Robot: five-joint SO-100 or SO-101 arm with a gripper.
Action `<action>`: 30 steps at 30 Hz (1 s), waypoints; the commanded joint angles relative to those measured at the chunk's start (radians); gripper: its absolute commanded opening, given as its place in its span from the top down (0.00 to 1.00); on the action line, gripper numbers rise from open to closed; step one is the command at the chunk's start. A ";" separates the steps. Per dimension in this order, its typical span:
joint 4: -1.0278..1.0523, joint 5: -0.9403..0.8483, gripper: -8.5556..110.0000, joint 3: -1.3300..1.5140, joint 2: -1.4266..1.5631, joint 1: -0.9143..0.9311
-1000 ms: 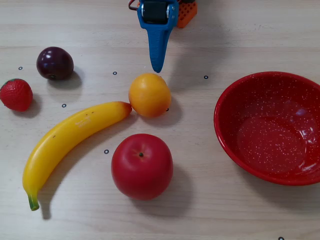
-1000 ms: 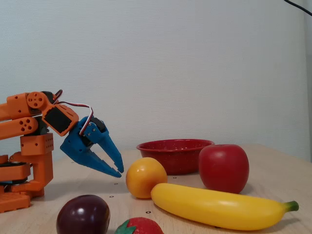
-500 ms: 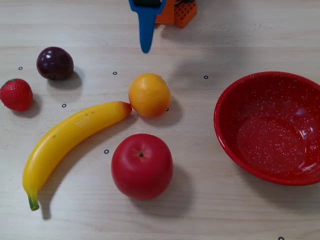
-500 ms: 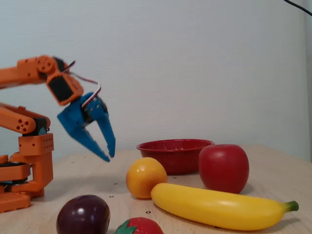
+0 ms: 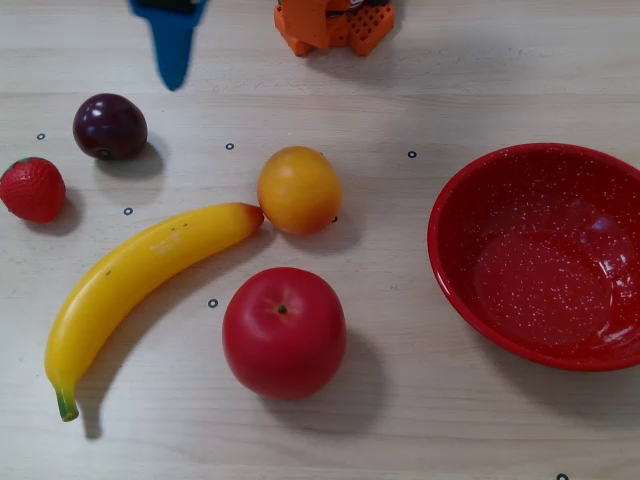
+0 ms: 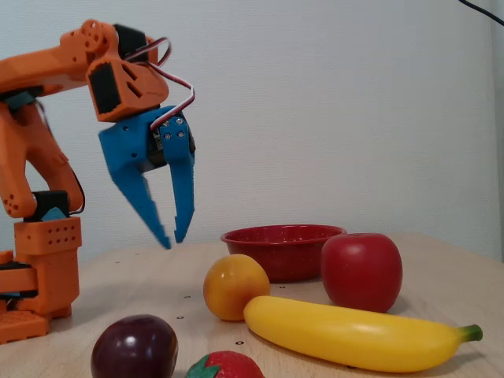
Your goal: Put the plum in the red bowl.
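The plum (image 5: 110, 126) is a small glossy dark purple fruit lying on the table at the upper left in a fixed view; it also shows at the lower left in the other fixed view (image 6: 134, 348). The red bowl (image 5: 455, 270) with white speckles stands at the right, empty; it also shows behind the fruit (image 6: 279, 250). My blue gripper (image 6: 175, 235) hangs in the air above the table, its jaws slightly apart and holding nothing. Only one blue fingertip (image 5: 173, 60) reaches into the top-down view, above and right of the plum.
A strawberry (image 5: 32, 189) lies left of the plum. A banana (image 5: 130, 285), an orange (image 5: 298, 189) and a big red apple (image 5: 284, 332) lie between plum and bowl. The orange arm base (image 5: 335, 25) stands at the table's far edge.
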 commanded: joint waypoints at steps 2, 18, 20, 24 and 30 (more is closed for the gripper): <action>0.091 0.104 0.85 -0.225 -0.101 -0.106; 0.307 0.566 0.54 -0.649 -0.518 -0.423; 0.321 0.594 0.53 -0.652 -0.549 -0.437; 0.341 0.604 0.53 -0.638 -0.568 -0.442; 0.362 0.620 0.53 -0.597 -0.563 -0.454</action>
